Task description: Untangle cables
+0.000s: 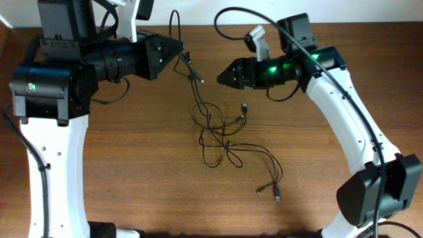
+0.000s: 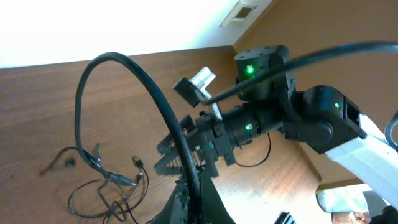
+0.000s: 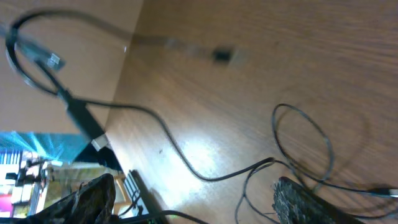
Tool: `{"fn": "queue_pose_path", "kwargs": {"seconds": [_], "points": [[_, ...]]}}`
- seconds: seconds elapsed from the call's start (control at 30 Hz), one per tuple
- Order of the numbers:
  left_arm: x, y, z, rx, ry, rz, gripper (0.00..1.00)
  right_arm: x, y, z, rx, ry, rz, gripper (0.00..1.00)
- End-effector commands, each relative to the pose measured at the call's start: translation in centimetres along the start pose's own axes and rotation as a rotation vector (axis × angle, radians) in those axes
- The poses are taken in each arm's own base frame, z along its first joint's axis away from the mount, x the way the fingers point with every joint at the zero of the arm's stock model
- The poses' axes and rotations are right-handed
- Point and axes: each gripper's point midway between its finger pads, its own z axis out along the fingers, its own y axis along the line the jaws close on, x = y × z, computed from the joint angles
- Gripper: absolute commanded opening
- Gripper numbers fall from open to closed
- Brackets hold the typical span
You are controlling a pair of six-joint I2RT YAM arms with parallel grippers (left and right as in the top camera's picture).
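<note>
Cables (image 1: 221,142) lie tangled mid-frame on the worktop (image 1: 132,165), with one strand rising toward the upper centre. I see the left fingers (image 1: 177,51) clenched on that strand. The right fingers (image 1: 226,74) are spread wide, gripping nothing, just right of it.

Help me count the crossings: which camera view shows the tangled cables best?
Overhead. It shows the whole tangle of cables on the table, loops and plug ends included. The left wrist view catches only some loops at its lower left; the right wrist view shows a few strands, partly blurred.
</note>
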Motion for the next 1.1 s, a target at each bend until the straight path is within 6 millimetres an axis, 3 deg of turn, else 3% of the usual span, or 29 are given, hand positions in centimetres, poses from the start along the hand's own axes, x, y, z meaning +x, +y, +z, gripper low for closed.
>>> {"fn": "queue_pose_path", "kwargs": {"seconds": [0.0, 0.13, 0.2, 0.27, 0.3, 0.33, 0.37, 0.4, 0.43, 0.5, 0.57, 0.63, 0.7, 0.77, 0.9, 1.0, 1.07], "points": [[0.0, -0.2, -0.3, -0.007, -0.001, 0.006, 0.00, 1.1, 2.3, 2.2, -0.030, 0.046, -0.042, 0.82], [0.2, -0.1, -0.3, -0.008, 0.007, 0.000, 0.00, 3.1, 2.7, 7.2, -0.052, 0.138, -0.068, 0.82], [0.2, -0.1, -0.3, -0.007, 0.007, 0.000, 0.00, 3.3, 2.8, 8.6, -0.062, 0.147, -0.087, 0.79], [0.2, -0.1, -0.3, -0.007, 0.006, 0.000, 0.00, 2.9, 2.3, 10.2, -0.051, 0.130, -0.121, 0.63], [0.2, -0.1, -0.3, -0.007, 0.007, 0.000, 0.00, 2.9, 1.4, 10.9, -0.012, 0.129, -0.121, 0.51], [0.2, -0.1, -0.3, -0.008, 0.006, 0.000, 0.00, 2.8, 0.6, 11.1, 0.023, 0.122, -0.119, 0.33], [0.2, -0.1, -0.3, -0.008, 0.006, 0.000, 0.00, 2.6, 0.2, 11.0, 0.046, 0.114, -0.119, 0.24], [0.2, -0.1, -0.3, -0.011, 0.005, 0.000, 0.00, 2.3, -0.6, 10.8, 0.081, 0.104, -0.097, 0.09], [0.1, 0.5, -0.3, -0.043, 0.002, 0.000, 0.00, 2.0, -3.2, 9.9, 0.196, 0.082, 0.014, 0.04], [-0.1, 2.2, -0.4, -0.142, -0.010, 0.000, 0.00, 1.8, -5.8, 8.1, 0.262, 0.076, 0.102, 0.04], [0.0, 5.7, -1.3, -0.353, -0.017, -0.011, 0.00, 2.0, -8.6, 5.7, 0.311, 0.078, 0.217, 0.04], [0.9, 8.7, -2.7, -0.541, 0.007, -0.032, 0.00, 2.8, -11.6, 3.3, 0.412, 0.085, 0.319, 0.04], [1.4, 10.1, -3.6, -0.636, 0.024, -0.041, 0.00, 4.2, -14.5, 0.8, 0.536, 0.109, 0.398, 0.04], [1.5, 10.1, -3.7, -0.642, 0.027, -0.042, 0.00, 5.8, -16.8, -1.5, 0.694, 0.141, 0.436, 0.04], [1.3, 10.1, -3.7, -0.643, 0.019, -0.038, 0.00, 8.0, -18.9, -4.2, 0.894, 0.200, 0.450, 0.04], [-0.3, 9.7, -4.0, -0.635, -0.047, -0.008, 0.00, 10.2, -19.9, -4.1, 0.928, 0.256, 0.472, 0.04], [-3.1, 7.6, -5.9, -0.622, -0.178, 0.052, 0.00, 12.0, -21.0, -3.8, 0.950, 0.288, 0.492, 0.04]]}}
